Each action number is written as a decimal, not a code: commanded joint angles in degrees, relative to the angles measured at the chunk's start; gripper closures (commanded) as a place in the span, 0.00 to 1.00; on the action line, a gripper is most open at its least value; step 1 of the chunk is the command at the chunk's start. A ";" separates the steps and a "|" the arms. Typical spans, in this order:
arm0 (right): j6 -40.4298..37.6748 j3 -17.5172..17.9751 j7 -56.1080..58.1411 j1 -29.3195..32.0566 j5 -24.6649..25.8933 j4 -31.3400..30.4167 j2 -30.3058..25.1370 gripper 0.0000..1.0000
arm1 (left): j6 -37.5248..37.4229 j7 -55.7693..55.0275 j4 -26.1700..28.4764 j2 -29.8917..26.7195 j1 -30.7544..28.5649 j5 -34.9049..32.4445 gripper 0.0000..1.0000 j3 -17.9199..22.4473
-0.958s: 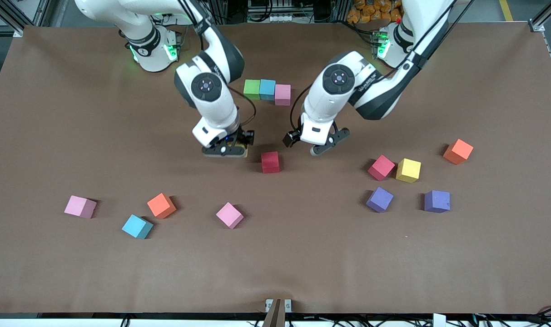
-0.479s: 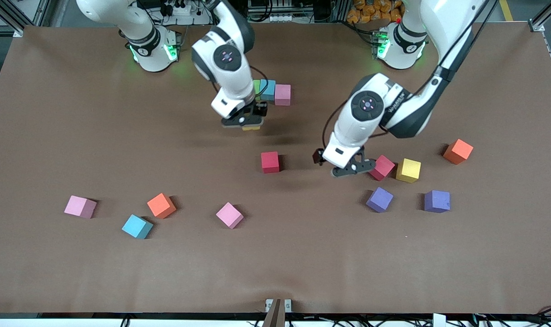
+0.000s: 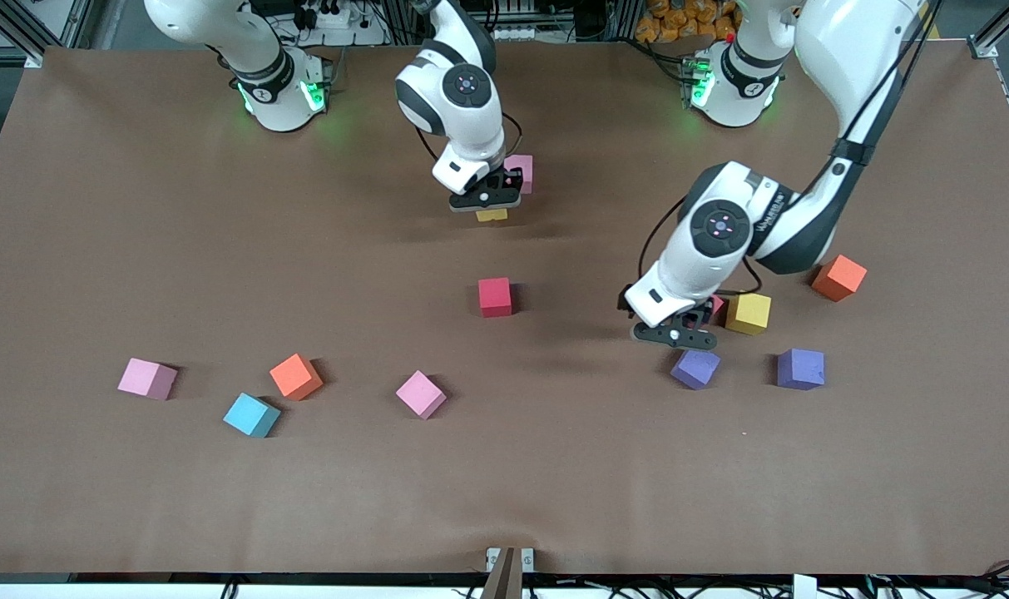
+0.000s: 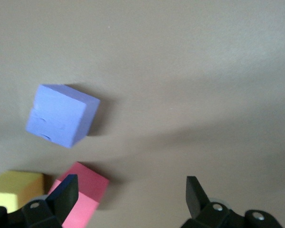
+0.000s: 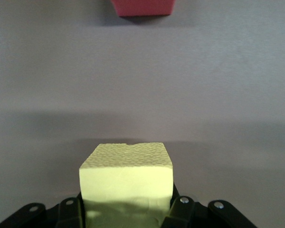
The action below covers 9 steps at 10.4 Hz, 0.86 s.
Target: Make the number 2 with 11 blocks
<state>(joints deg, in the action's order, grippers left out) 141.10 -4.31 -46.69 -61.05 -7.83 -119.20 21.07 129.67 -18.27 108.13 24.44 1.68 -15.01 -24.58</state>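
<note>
My right gripper [image 3: 486, 198] is shut on a yellow block [image 3: 492, 215] and holds it above the table, beside the pink block [image 3: 521, 170] of a short row. The row's green and light blue blocks are hidden by the arm. The right wrist view shows the yellow block [image 5: 127, 183] between the jaws and the red block [image 5: 142, 7] farther off. My left gripper [image 3: 675, 333] is open and empty, over the table between a crimson block [image 3: 714, 306] and a purple block [image 3: 694, 368]. The left wrist view shows the purple block [image 4: 61, 115], the crimson block [image 4: 80, 192] by one finger [image 4: 64, 194], and a yellow block [image 4: 14, 187].
A red block [image 3: 495, 296] lies mid-table. A yellow [image 3: 748, 313], an orange [image 3: 838, 277] and a second purple block [image 3: 800, 368] lie toward the left arm's end. Pink [image 3: 146, 378], orange [image 3: 295, 376], light blue [image 3: 251, 414] and pink [image 3: 421, 393] blocks lie toward the right arm's end.
My right gripper has carried the yellow block from beside the red block to the row. My left gripper has moved toward its own end, to above the crimson and purple blocks.
</note>
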 commanded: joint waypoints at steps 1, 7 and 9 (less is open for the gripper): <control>-0.30 -0.52 -0.95 -0.74 -0.43 3.71 3.09 0.53 | -0.73 8.23 4.09 -3.25 -2.99 -1.25 0.00 -0.56; -0.39 -1.57 -9.73 -4.60 -0.60 9.25 9.42 0.53 | -0.29 28.17 8.94 -6.07 -7.39 -1.25 0.00 -0.38; -0.38 -1.75 -9.73 -5.92 -0.69 9.16 9.77 0.53 | -0.20 28.55 9.46 -5.64 -7.40 -1.25 0.00 -0.38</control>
<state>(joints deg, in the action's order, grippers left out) 141.08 -4.88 -55.48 -65.23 -7.85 -111.41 29.88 129.30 9.50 116.08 19.78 -5.65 -15.21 -24.52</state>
